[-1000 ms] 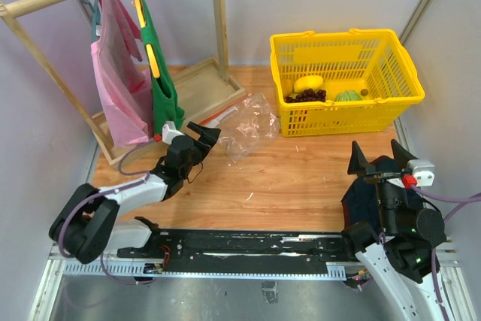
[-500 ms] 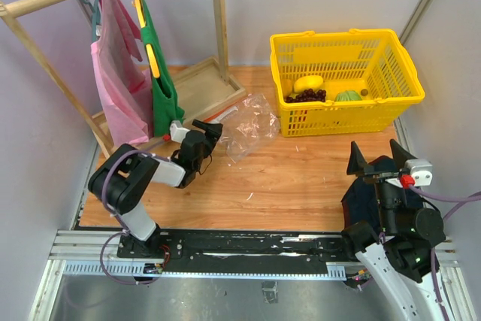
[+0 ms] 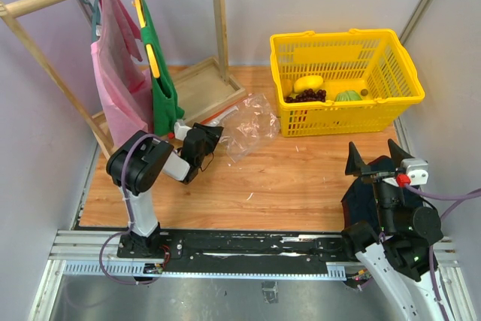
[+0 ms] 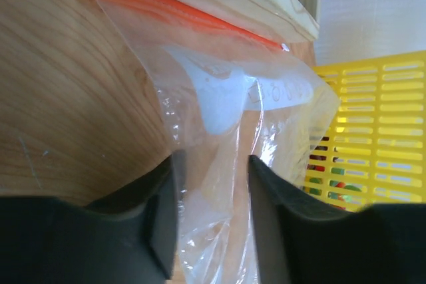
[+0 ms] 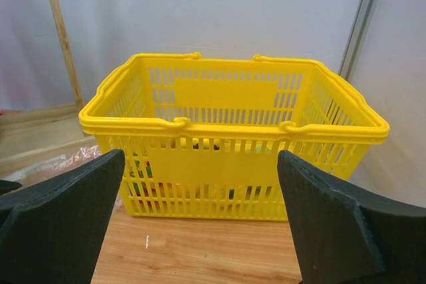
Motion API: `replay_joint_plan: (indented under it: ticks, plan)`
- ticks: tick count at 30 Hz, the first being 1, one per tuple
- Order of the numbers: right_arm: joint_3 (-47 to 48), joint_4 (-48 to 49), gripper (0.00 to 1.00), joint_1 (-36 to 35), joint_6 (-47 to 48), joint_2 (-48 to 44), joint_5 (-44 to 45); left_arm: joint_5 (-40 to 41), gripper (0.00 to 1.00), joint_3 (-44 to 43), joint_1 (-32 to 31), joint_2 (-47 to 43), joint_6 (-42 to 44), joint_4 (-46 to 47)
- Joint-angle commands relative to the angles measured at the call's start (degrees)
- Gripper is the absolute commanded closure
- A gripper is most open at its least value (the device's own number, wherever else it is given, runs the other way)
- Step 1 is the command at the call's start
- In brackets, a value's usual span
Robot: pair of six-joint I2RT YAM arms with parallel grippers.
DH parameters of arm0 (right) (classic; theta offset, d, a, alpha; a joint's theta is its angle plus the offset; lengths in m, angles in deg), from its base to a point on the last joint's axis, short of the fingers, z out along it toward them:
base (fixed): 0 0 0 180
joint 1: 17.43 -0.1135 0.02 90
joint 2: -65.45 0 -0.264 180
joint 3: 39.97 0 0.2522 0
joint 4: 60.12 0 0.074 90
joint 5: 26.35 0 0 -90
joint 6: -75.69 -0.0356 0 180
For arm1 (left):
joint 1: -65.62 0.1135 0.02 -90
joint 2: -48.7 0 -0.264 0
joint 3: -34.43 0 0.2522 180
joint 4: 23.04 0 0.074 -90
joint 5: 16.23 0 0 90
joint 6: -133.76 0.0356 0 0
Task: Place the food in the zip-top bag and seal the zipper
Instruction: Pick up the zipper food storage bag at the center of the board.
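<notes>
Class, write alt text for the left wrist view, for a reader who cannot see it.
The left gripper, closing, frames a crinkly clear plastic bag lying on the wooden table, its red-orange zipper strip at the far end. A yellow plastic basket stands behind, to the right.

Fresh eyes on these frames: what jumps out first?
The bright yellow basket at the far right, the food still inside it. Next, the clear bag lying mid-table, one end between the closing fingers of the left gripper. The pink and green garments on the wooden rack, far left, also stand out.
</notes>
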Motion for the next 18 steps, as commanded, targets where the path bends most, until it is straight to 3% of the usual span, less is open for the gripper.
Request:
replay_joint_plan:
  ticks: [1,5,8,15,18]
  plan:
    - [-0.17,2.02,0.02,-0.61,0.28,-0.31,-0.6,-0.99,0.63,-0.24,0.7,1.14,1.21,5.32]
    - [0.87,1.35,0.02,-0.61,-1.08,1.63,-0.36,-1.29,0.88,1.55,0.65,-0.9,3.64,5.78]
    - [2.12,0.43,0.02,-0.61,-2.03,3.39,-1.62,-1.41,0.99,3.19,0.65,-4.4,6.26,4.22]
    - [3.01,0.27,0.02,-0.61,-0.91,6.04,-2.55,-3.01,1.0,5.96,0.69,-13.98,11.48,-4.34]
    - [4.3,-0.55,0.02,-0.61,0.13,7.57,-7.13,-3.8,1.0,6.7,0.7,-19.07,13.98,-9.05]
